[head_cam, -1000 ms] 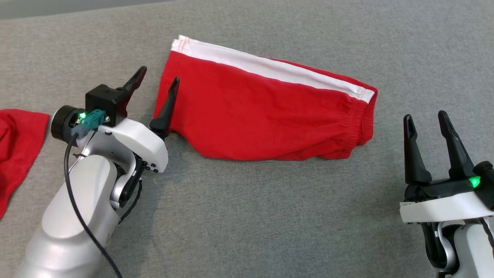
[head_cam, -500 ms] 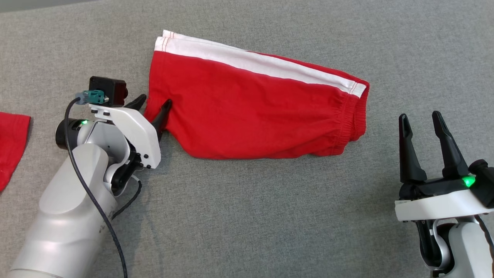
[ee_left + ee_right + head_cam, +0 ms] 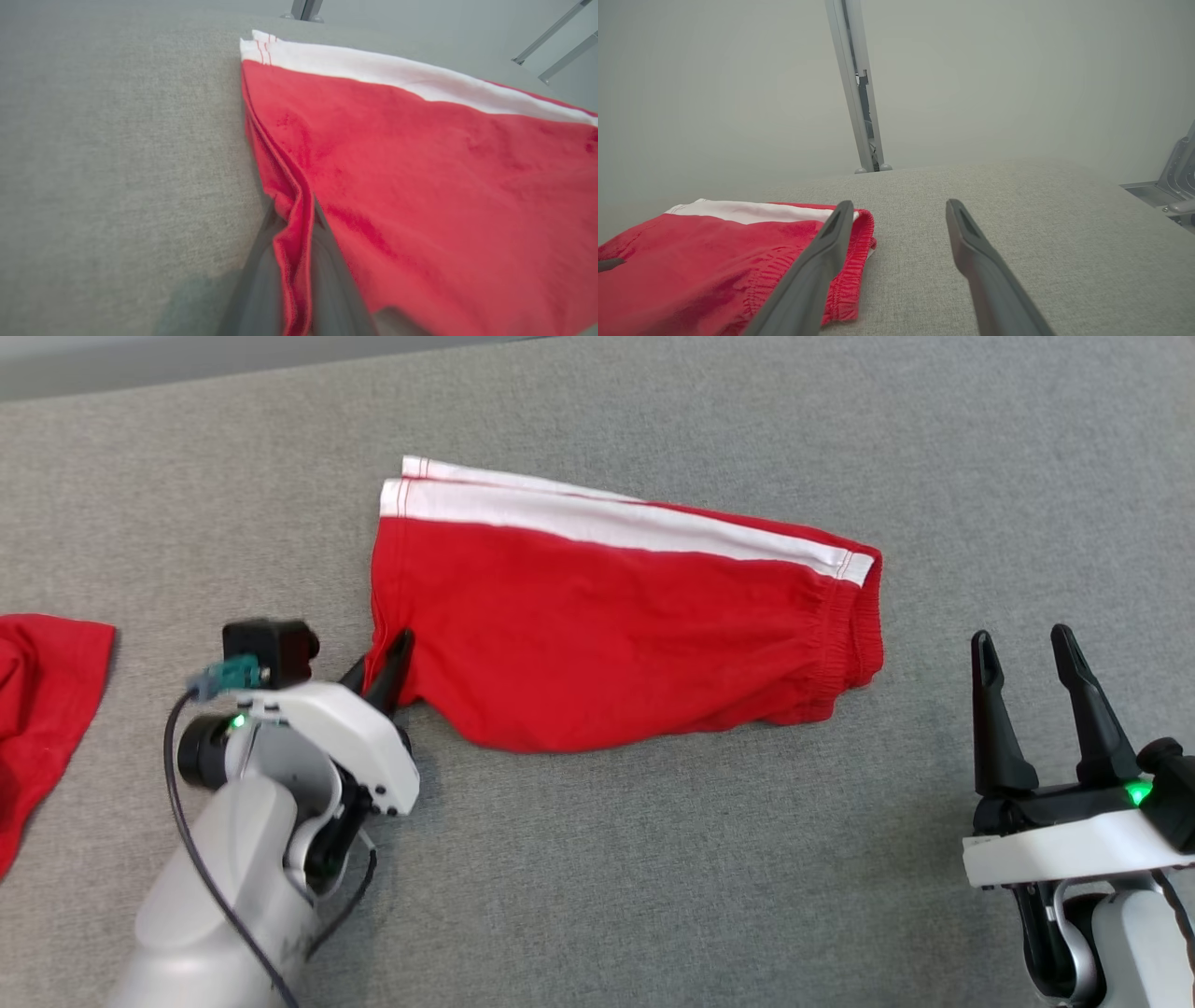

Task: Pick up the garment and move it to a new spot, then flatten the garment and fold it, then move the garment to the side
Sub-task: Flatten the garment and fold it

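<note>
2 left jaws, garment [image 3: 616, 625] hem pinched between

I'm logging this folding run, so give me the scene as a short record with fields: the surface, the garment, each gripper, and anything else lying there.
surface: grey woven fabric surface
garment: red shorts with a white side stripe, lying flat, gathered waistband at the right end
left gripper: shut on the shorts' near left corner, red cloth pinched between its fingers
right gripper: open, holding nothing, right of the waistband
other: second red cloth at the far left, apart from the shorts
</note>
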You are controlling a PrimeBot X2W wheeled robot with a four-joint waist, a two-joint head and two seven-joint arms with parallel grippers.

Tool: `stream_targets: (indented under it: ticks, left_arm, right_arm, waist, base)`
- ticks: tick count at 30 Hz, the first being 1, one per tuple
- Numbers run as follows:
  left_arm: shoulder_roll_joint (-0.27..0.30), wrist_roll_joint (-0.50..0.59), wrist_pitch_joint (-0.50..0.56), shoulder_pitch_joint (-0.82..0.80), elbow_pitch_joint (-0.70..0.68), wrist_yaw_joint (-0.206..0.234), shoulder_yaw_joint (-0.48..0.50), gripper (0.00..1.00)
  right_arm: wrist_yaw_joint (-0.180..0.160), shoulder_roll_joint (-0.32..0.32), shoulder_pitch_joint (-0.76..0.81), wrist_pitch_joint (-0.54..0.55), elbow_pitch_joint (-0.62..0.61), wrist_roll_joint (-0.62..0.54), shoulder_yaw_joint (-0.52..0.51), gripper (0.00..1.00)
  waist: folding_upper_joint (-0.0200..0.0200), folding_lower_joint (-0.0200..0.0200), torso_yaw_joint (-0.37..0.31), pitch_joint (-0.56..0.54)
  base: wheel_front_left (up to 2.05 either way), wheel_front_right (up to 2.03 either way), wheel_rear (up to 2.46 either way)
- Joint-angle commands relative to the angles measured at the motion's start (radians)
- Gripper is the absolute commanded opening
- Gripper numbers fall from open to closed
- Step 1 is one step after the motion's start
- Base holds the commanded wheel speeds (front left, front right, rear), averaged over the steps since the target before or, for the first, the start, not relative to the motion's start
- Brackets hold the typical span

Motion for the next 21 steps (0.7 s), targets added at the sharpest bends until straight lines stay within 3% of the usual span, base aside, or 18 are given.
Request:
stream_targets:
  ticks: [1,13,14,15,21]
  left_arm:
    - [0.006,-0.008,-0.013,0.027,-0.017,0.014,0.010,0.00]
    - [0.026,-0.045,-0.009,0.323,-0.354,0.154,0.040,0.03]
    - [0.029,-0.042,-0.001,0.335,-0.366,0.161,0.037,0.69]
    - [0.029,-0.040,-0.011,0.343,-0.383,0.169,0.042,1.00]
    - [0.048,0.026,-0.141,0.345,-0.447,0.229,0.086,1.00]
  right_arm:
    - [0.000,-0.008,0.008,-0.002,0.003,-0.006,-0.002,1.00]
    - [0.000,-0.034,0.055,0.016,0.015,-0.008,-0.005,1.00]
    - [0.000,-0.034,0.055,0.016,0.014,-0.008,-0.003,1.00]
    - [0.000,-0.035,0.055,0.019,0.014,-0.008,-0.003,1.00]
    - [0.000,-0.040,0.057,0.031,0.010,-0.014,-0.003,1.00]
  waist:
    - [-0.0001,0.0000,0.013,-0.016]
    - [-0.0001,0.0000,0.075,-0.081]
    - [-0.0001,0.0000,0.075,-0.084]
    - [-0.0001,0.0000,0.075,-0.086]
    - [-0.0001,0.0000,0.077,-0.097]
  base:
    - [0.00,0.00,0.00]
    - [0.00,0.00,0.00]
    - [0.00,0.00,0.00]
    - [0.00,0.00,0.00]
    - [0.00,0.00,0.00]
